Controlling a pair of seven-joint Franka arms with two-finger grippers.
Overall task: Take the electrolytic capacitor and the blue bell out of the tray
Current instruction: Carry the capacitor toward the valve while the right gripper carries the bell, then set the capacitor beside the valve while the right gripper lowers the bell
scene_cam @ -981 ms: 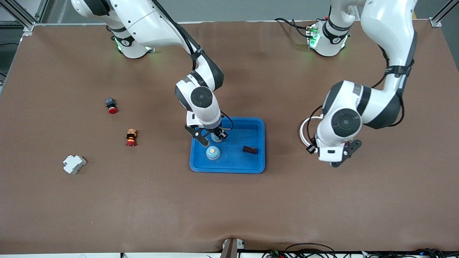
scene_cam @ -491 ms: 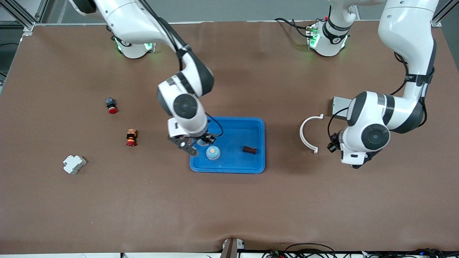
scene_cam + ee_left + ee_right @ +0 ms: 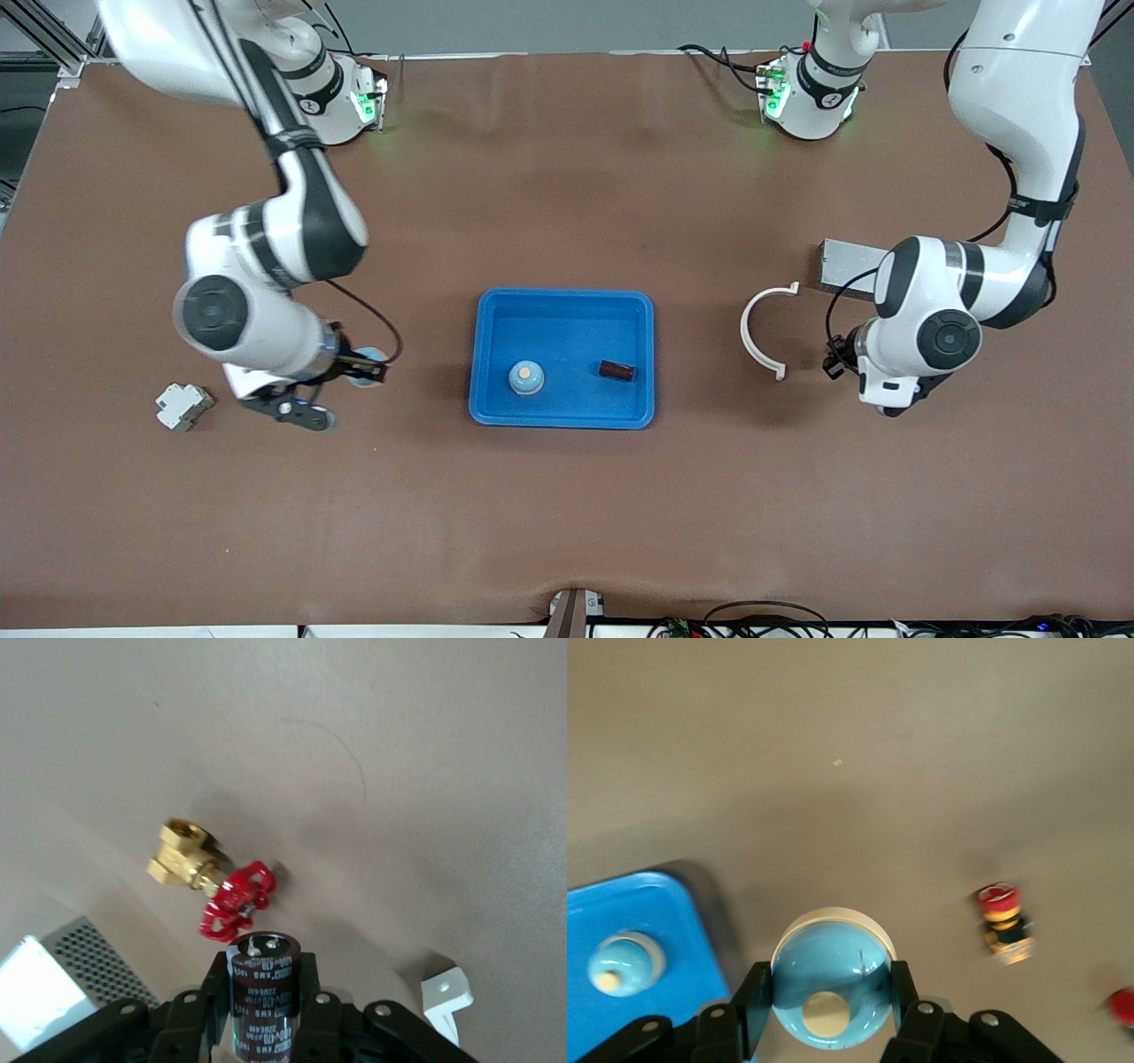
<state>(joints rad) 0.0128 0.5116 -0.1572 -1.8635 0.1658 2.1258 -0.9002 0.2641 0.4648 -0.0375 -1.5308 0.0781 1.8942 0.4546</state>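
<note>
My right gripper (image 3: 829,981) is shut on a light-blue bell (image 3: 830,985) with a cream button. In the front view that gripper (image 3: 341,390) is over the brown table between the blue tray (image 3: 564,306) and a white breaker. My left gripper (image 3: 262,974) is shut on a dark brown capacitor (image 3: 262,992), held upright over a brass valve (image 3: 213,877). In the front view it (image 3: 889,409) sits under the wrist beside a white ring. The tray holds a second bell (image 3: 526,377) and a second capacitor (image 3: 617,369).
A white breaker (image 3: 184,406) lies toward the right arm's end. A white C-shaped ring (image 3: 762,332) and a grey perforated metal box (image 3: 842,264) lie toward the left arm's end. A red and yellow stop button (image 3: 1004,921) shows in the right wrist view.
My right arm has swung from over the tray toward its own end of the table, bell in its jaws. My left arm has drawn away from the tray, uncovering the metal box.
</note>
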